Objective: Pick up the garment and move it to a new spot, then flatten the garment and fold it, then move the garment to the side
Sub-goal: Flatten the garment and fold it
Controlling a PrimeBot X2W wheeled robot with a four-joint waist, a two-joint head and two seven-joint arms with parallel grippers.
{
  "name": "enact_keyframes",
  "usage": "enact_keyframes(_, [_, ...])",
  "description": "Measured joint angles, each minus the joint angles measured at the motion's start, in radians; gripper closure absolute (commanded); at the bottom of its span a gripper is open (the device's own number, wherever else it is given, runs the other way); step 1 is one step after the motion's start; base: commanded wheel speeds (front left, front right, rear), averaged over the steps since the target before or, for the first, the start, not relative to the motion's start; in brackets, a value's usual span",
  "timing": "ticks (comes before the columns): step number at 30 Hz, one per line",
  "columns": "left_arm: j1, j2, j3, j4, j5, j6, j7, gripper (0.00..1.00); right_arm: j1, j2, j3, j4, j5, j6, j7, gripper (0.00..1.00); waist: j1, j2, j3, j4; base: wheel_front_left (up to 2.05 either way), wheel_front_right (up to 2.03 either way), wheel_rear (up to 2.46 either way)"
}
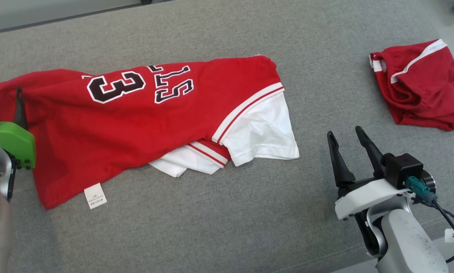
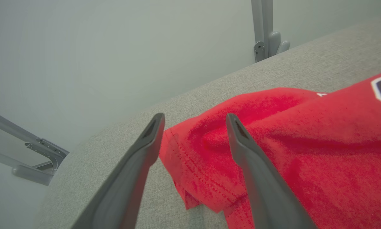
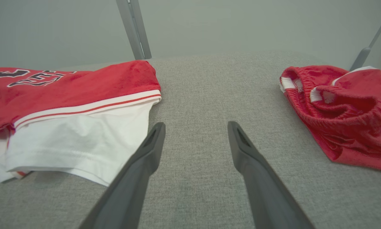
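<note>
The garment (image 1: 136, 121) is a red jersey with black-and-white lettering, a large 3 and white sleeves, lying crumpled across the left and middle of the grey padded table (image 1: 249, 212). My left gripper (image 1: 3, 104) stands at the jersey's left end. In the left wrist view the left gripper (image 2: 194, 117) is open, its fingers apart on either side of the red hem corner (image 2: 203, 178), not pinching it. My right gripper (image 1: 345, 132) is open over bare table, right of the white sleeve (image 3: 82, 143). The right gripper (image 3: 196, 124) holds nothing.
A bunched pair of red shorts with white trim (image 1: 420, 87) lies at the far right; the shorts (image 3: 343, 108) sit right of my right fingers. A white care label (image 1: 95, 195) sticks out at the jersey's near edge. Metal frame posts (image 3: 133, 28) stand beyond the table's far edge.
</note>
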Motion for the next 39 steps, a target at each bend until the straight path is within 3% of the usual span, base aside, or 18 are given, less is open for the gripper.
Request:
enact_keyframes(8, [0.105, -0.091, 0.047, 0.019, -0.077, 0.047, -0.08, 0.0, 0.006, 0.01, -0.003, -0.008, 0.0, 0.0, 0.0, 0.0, 0.0, 0.0, -0.058, 0.004, 0.0, 0.0, 0.0])
enact_keyframes(14, [0.306, -0.202, 0.079, -0.165, -0.111, 0.074, -0.084, 0.0, 0.038, 0.016, 0.007, -0.003, -0.006, 0.0, 0.0, 0.0, 0.0, 0.0, -0.135, 0.026, 0.0, 0.0, 0.0])
enact_keyframes(23, [0.58, -0.313, 0.101, -0.301, -0.118, 0.063, -0.084, 0.0, 0.106, 0.021, 0.034, 0.03, -0.015, 0.0, 0.0, 0.0, 0.0, 0.0, -0.252, 0.067, 0.0, 0.0, 0.0])
enact_keyframes(39, [0.762, -0.37, 0.146, -0.462, -0.095, 0.059, -0.084, 0.0, 0.168, 0.023, 0.02, 0.051, -0.017, 0.0, 0.0, 0.0, -0.0001, 0.0, -0.345, 0.145, 0.0, 0.0, 0.0])
